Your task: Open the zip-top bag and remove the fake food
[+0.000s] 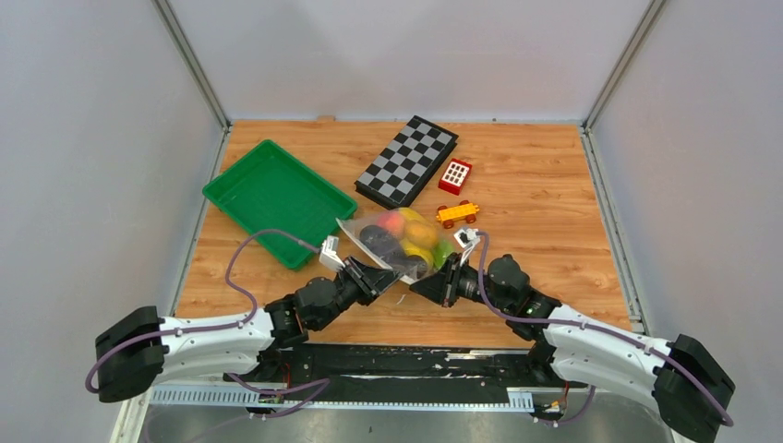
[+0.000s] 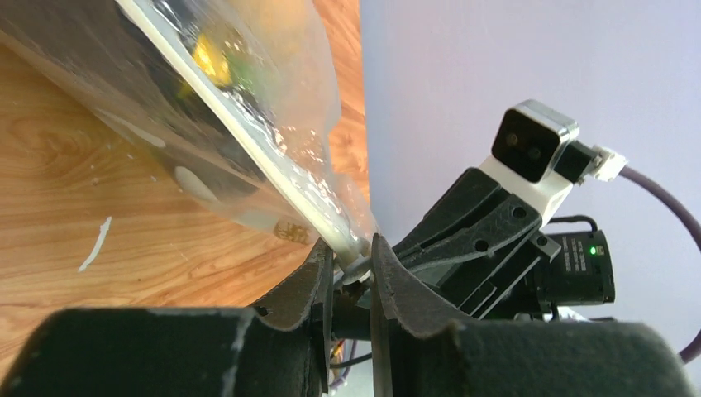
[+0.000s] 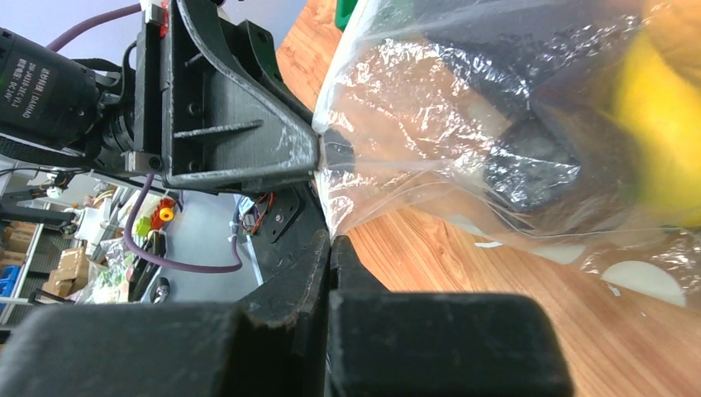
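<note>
Front of the wooden surface [image 1: 554,277]: my left fingers [image 1: 383,280] are pinched on the near edge of the clear, white-dotted zip-top plastic bag [image 1: 406,242]. Only a slim gap is left between them, and the bag's white zip strip [image 2: 273,174] fills it. Just beside them, my right fingers [image 1: 430,287] are pressed fully together on a fold of the same edge's film. The two pairs of tips meet almost nose to nose. In both wrist views the gripped edge is held up off the wood.

The bag runs away from me, bulging with fake food: a dark purple plastic eggplant [image 1: 377,240], an orange-pink peach [image 1: 392,221], a yellow piece [image 1: 421,232] and a green piece [image 1: 444,249], all inside the film.

Left of the bag and touching it lies a green rectangular plastic tray [image 1: 272,194]. Just beyond the bag stands a small yellow toy car [image 1: 457,214], farther back a red block with white squares [image 1: 455,175], and beside that a folded black-and-white chessboard [image 1: 406,160].
</note>
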{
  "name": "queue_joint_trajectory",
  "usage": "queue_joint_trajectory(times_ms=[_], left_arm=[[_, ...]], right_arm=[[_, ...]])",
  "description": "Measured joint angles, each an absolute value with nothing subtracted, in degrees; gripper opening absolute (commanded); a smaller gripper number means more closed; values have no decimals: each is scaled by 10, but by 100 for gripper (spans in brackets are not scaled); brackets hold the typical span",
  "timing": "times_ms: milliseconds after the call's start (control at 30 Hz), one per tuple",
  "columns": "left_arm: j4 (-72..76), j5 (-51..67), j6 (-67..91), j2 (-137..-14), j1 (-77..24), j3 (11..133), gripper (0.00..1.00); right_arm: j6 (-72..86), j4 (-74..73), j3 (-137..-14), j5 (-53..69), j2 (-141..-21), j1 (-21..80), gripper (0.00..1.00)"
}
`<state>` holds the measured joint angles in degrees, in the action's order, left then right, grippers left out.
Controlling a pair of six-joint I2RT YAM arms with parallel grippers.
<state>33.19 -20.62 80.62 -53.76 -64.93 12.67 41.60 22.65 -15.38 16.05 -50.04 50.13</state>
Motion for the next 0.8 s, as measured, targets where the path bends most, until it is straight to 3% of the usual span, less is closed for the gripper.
queue_joint_trajectory(times_ms=[367,800], left_arm=[[187,-232,781,-466,-579,153,0],[139,-201,703,-497,-373,173,0]], right_arm=[[379,127,-174,133,-435,492,0],[321,-36,-211,119,-392,473,0]])
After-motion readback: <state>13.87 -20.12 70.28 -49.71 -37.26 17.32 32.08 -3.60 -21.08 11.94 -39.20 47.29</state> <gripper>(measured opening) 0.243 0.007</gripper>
